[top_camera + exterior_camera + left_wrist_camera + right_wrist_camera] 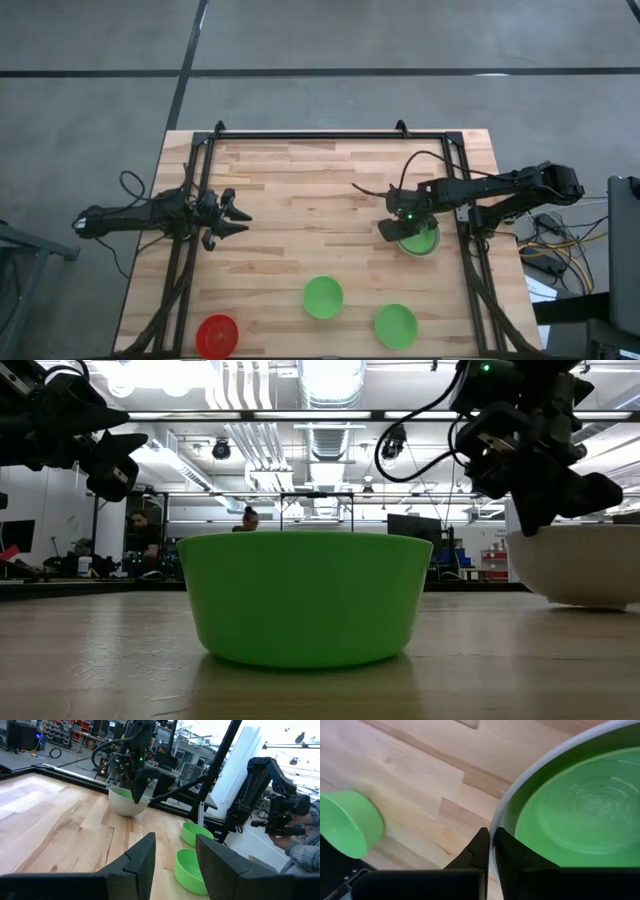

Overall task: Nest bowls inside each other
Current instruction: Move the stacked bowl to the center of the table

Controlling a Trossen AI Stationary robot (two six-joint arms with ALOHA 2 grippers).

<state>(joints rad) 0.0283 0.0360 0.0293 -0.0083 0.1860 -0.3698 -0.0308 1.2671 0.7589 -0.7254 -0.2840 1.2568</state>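
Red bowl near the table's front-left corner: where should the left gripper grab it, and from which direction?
Grip the red bowl by its rim, coming straight down from above. It sits upright and open with nothing touching it, so one finger can go inside the wall and one outside. The left gripper is open already, probably wide enough for that thin wall.

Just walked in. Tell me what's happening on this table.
The robot is nesting small round plastic bowls. The right claw is shut on the rim of the pale white-grey bowl, which already holds one bright green bowl. Two more green bowls and a red bowl sit loose near the table's front edge. The left claw waits open, empty.
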